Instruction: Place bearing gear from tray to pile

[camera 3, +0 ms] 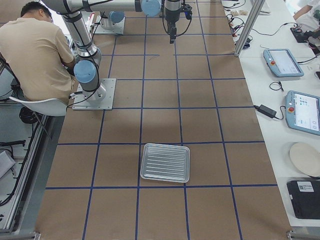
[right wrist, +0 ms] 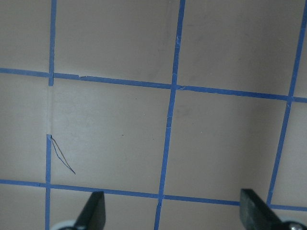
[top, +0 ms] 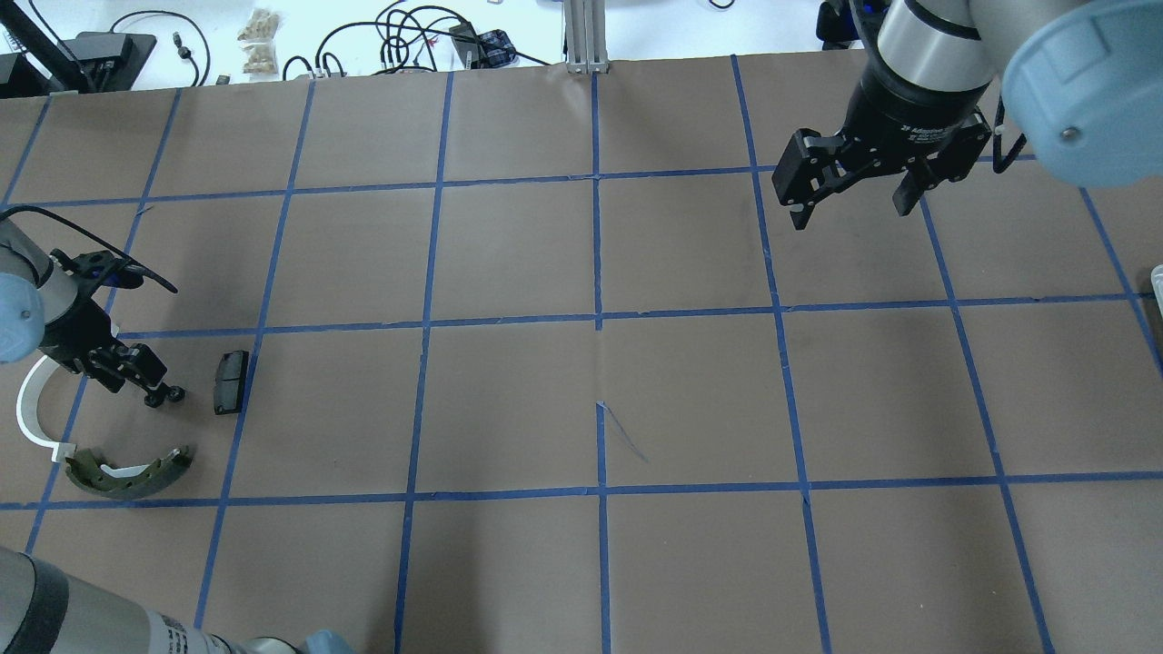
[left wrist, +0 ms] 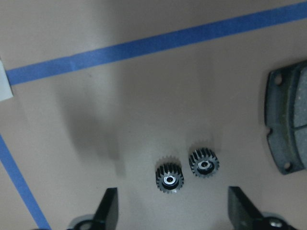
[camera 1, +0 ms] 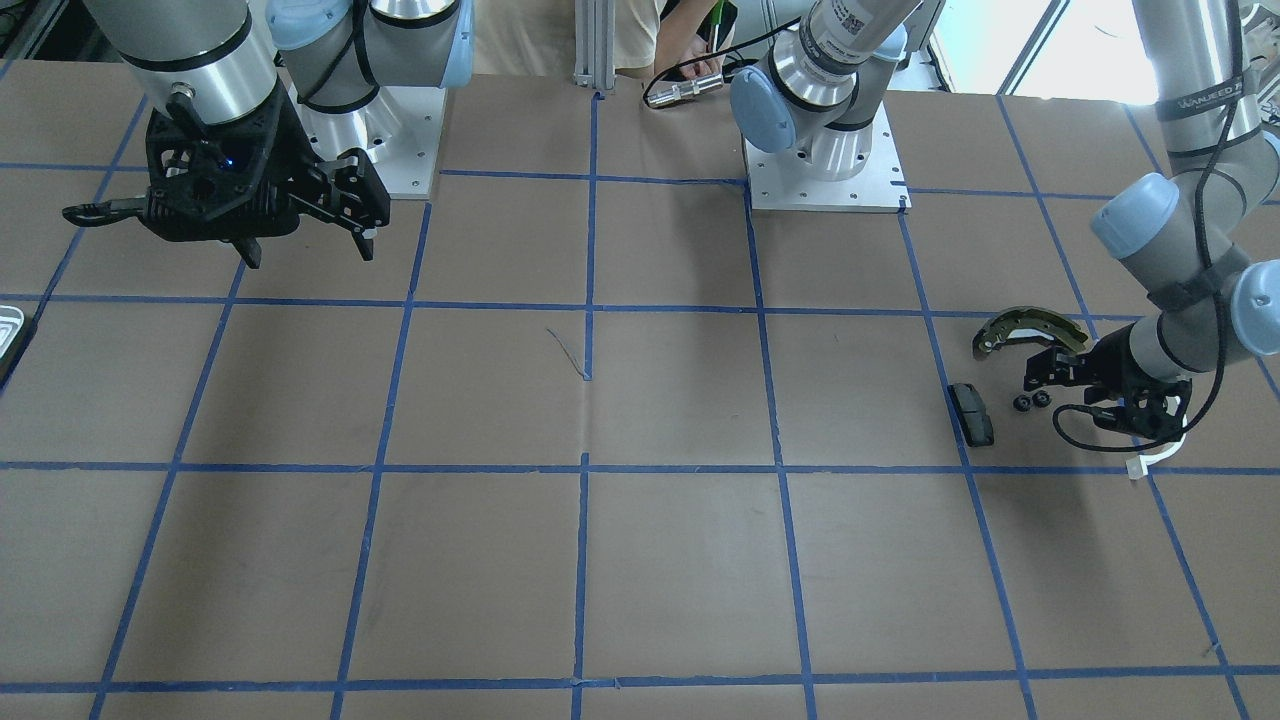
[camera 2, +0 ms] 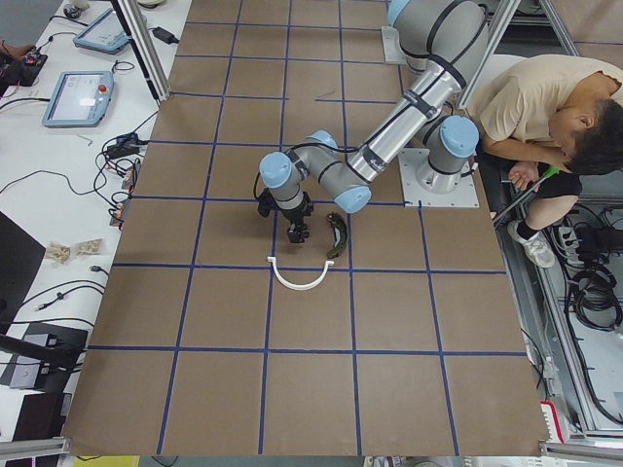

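Observation:
Two small black bearing gears (left wrist: 169, 178) lie side by side on the table, just ahead of my left gripper (left wrist: 173, 213) and between its open, empty fingers. They also show in the front view (camera 1: 1031, 401). The pile surrounds them: an olive-gold brake shoe (top: 127, 472), a white plastic arc (top: 32, 413) and a black pad (top: 231, 381). The left gripper (top: 150, 381) hangs low over the gears. The silvery tray (camera 3: 165, 162) stands at the table's other end and looks empty. My right gripper (top: 851, 211) is open and empty, high above bare table.
A seated person (camera 3: 35, 55) leans in beside the robot bases. A metal post (top: 586, 36) stands at the table's far edge. Blue tape lines grid the brown table top. Cables and tablets lie on the side bench (camera 3: 285, 65).

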`<state>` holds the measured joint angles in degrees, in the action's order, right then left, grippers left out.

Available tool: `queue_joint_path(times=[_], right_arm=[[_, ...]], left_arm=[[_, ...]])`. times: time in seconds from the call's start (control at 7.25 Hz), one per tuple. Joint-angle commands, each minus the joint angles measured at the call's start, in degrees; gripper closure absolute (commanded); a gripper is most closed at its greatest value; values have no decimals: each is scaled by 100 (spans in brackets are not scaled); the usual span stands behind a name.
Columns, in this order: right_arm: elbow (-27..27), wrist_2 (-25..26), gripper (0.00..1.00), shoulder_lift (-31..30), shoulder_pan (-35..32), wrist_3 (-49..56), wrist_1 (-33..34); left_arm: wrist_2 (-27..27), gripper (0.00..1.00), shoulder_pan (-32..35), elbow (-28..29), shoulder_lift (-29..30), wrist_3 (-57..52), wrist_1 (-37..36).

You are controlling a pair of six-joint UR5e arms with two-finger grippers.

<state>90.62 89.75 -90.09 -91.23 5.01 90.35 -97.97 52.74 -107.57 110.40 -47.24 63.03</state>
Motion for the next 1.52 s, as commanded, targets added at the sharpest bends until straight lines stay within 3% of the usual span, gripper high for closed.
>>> queue_joint_path(times=[0.0,0.14,0.41,0.97,1.38], right_arm=[[0,-1,0,9,0,0,0],[0,-10,0,0,0,0,0],[0,-10,0,0,0,0,9],[0,-19,0,9,0,0,9],[0,-19,0,9,0,-9,44]], left_arm=[[258,0,287,314,-219,712,628],[626,0,612,559,-420,1474,1145],[647,0,1463,868,-973,2432,1806],[875,0,2827,966,-2037,3159,2362],[823,0,3637,896,-2460,3415,2520]])
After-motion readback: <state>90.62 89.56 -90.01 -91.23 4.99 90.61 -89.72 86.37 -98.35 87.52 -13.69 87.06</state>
